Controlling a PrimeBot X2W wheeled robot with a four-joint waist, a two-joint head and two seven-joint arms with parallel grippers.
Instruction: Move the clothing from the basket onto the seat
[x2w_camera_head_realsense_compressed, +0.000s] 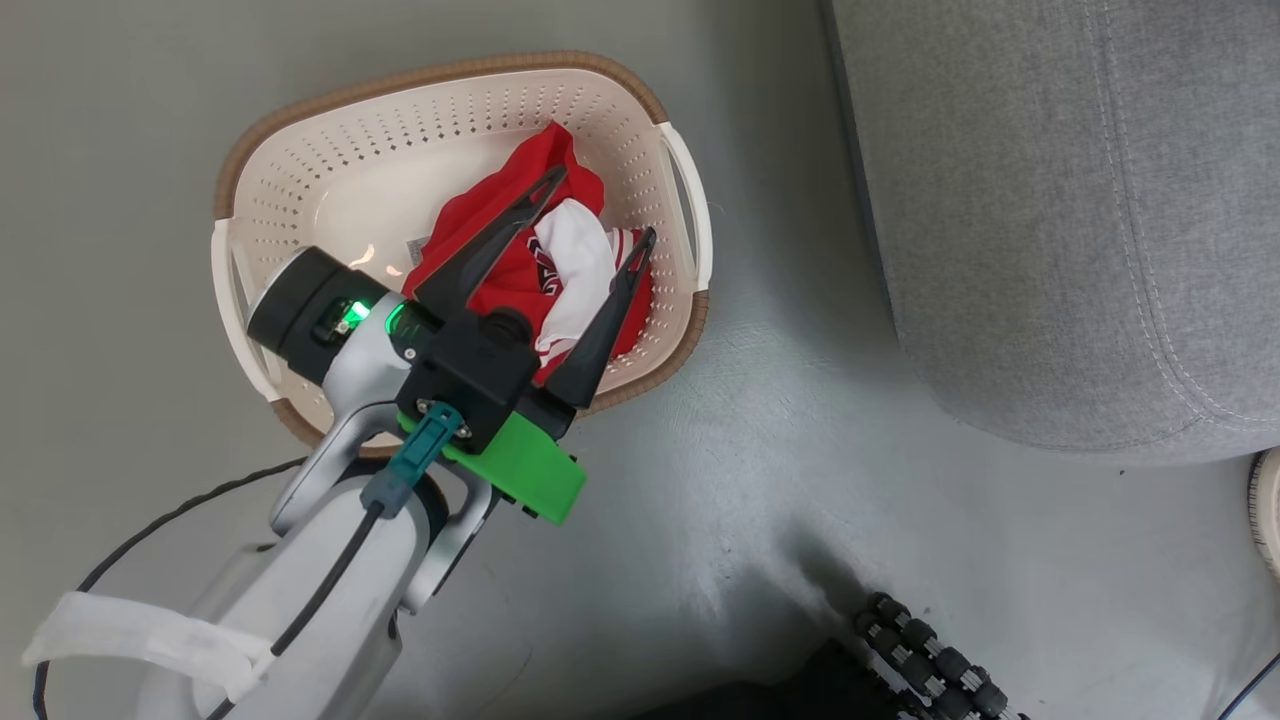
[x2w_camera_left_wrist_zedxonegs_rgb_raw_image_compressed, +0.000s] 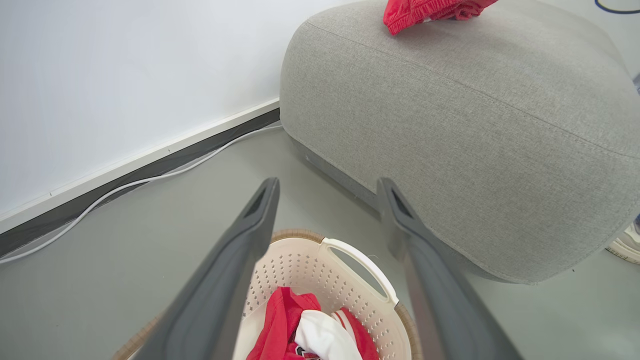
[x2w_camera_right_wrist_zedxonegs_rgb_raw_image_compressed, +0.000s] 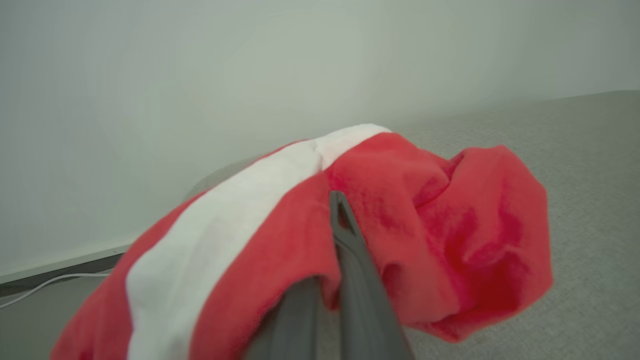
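Second pick lining up over basket, one piece already at seat

Step, as I judge it: mid-task, reach-in before the grab. The left gripper (x2w_camera_head_realsense_compressed: 604, 204) hangs over the basket (x2w_camera_head_realsense_compressed: 450, 75) with jaws spread wide and nothing btw them, tips well above the clothing (x2w_camera_head_realsense_compressed: 515, 270). The clothing is inside the basket, bunched vs its right wall, not lifted.

Right of the basket, across a strip of floor (x2w_camera_head_realsense_compressed: 780, 480), is the seat (x2w_camera_head_realsense_compressed: 1080, 200). Up at its top, beyond the basket, is a second garment (x2w_camera_right_wrist_zedxonegs_rgb_raw_image_compressed: 450, 225). The right gripper (x2w_camera_right_wrist_zedxonegs_rgb_raw_image_compressed: 336, 200) has it pinched, fingers closed tight on a fold. Can't tell if its weight is on the cushion yet.

Next move, prob.: left goes down into the heap and closes on a thick fold (a thin single layer may slip). Then lift clear of the basket rim and swing right to the seat. Right should prob. let go and clear off first.

Materials:
- **Basket:** hard cream plastic, rows of small holes, brown woven-look rim, white loop handles, rounded rectangle.
- **Clothing:** soft, limp, crumpled. Bright red w/ white panel, thin stripe trim, some dark lettering.
- **Seat:** light-grey woven upholstery, stitched seams, fat rounded edges, much bigger than the basket.
- **Second garment:** soft red cloth, broad white band.
- **Floor:** smooth grey, slight sheen.
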